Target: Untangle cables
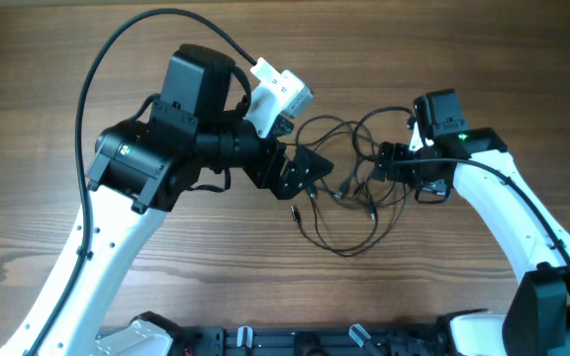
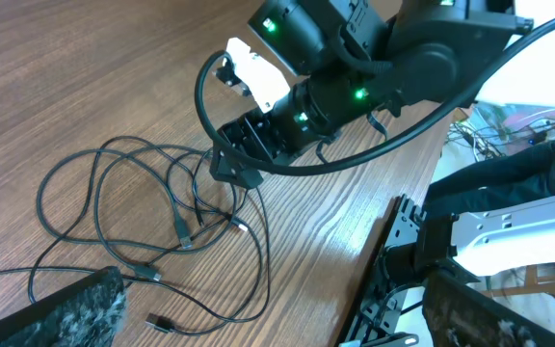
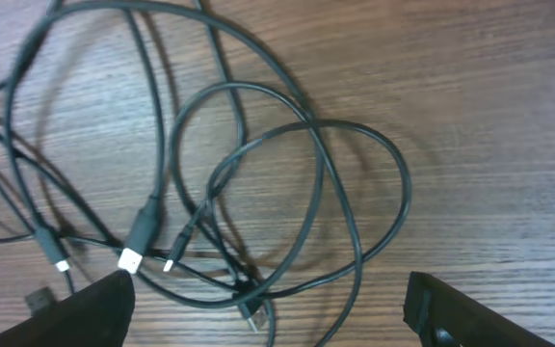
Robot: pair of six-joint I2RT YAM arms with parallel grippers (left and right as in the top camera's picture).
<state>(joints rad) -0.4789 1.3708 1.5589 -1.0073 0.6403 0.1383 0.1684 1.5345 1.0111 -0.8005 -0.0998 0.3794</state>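
several cables (image 3: 147, 226) tangled. left gripper (image 2: 273, 289), right gripper (image 3: 268, 284) both spread, empty. risk of cinching knots by snagging neighbouring loops.

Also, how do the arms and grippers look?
The left arm and right arm have white links and black joints. A thick black cable loops from the left arm; a white camera block sits at its wrist. A green light glows on the right arm. The left gripper and right gripper are black.

Bright even light, soft shadows, rt wrist view slightly blurry
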